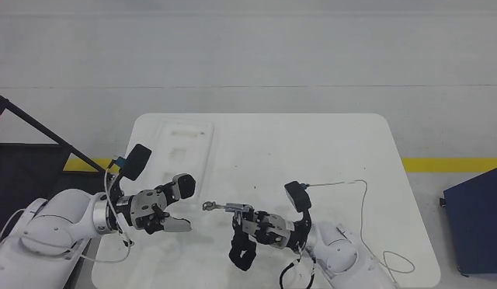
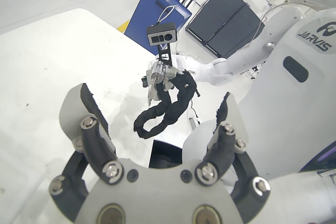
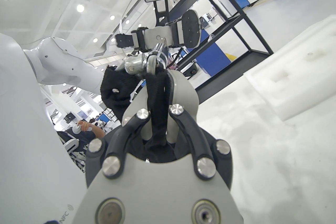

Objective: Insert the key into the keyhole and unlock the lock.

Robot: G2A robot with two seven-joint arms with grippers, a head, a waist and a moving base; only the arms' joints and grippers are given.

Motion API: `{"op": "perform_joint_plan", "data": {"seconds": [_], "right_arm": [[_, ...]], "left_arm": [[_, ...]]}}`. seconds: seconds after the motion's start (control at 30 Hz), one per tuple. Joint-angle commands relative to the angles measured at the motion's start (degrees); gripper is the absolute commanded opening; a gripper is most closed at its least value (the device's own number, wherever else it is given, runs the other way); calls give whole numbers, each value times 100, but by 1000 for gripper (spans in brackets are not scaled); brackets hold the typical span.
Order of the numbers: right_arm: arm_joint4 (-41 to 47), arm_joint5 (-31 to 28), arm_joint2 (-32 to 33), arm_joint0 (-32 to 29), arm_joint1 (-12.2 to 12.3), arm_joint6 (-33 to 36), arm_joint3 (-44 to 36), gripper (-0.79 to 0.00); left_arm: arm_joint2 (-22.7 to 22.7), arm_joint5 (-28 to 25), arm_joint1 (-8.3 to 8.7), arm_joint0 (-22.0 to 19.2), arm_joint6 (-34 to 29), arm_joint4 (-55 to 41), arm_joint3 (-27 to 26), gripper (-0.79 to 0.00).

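Right gripper [image 3: 157,78]: pinching the black fabric sleeve
Left gripper [image 2: 156,96]: spread wide, empty
Lock [image 2: 157,74]: shiny silver cylinder head, black sleeved cable looped

The table [image 1: 326,157] was plain white, and so was the foam tray [image 1: 182,145]. The lock [image 2: 157,76] had a shiny silver head, and its cable [image 2: 168,109] wore a matt black fabric sleeve. The left gripper [image 1: 183,205] and right gripper [image 3: 157,83] were pale grey metal with black links and silver bolts; the left one's pads [image 2: 88,99] were black. The floor [image 1: 248,40] was light grey with a yellow stripe [image 1: 450,165]. A cabinet [image 2: 157,12] was blue.
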Motion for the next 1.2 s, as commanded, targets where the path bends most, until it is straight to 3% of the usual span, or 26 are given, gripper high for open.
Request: {"op": "perform_joint_plan", "data": {"seconds": [0.0, 0.2, 0.23, 0.8, 1.17], "right_arm": [[138, 61, -42, 62, 26, 244, -41, -785], [83, 256, -9, 548, 127, 1181, -112, -785], [83, 256, -9, 548, 127, 1181, -112, -785], [441, 251, -122, 610, 109, 867, -94, -785], [1303, 581, 148, 971, 308, 1957, 66, -785]], "left_arm": [[37, -2, 2, -47, -25, 72, 51, 0], [226, -68, -14, -201, 139, 99, 241, 0], [211, -122, -29, -244, 352, 56, 311, 0], [211, -122, -29, -244, 352, 56, 311, 0], [211, -122, -29, -244, 352, 56, 311, 0]]}}
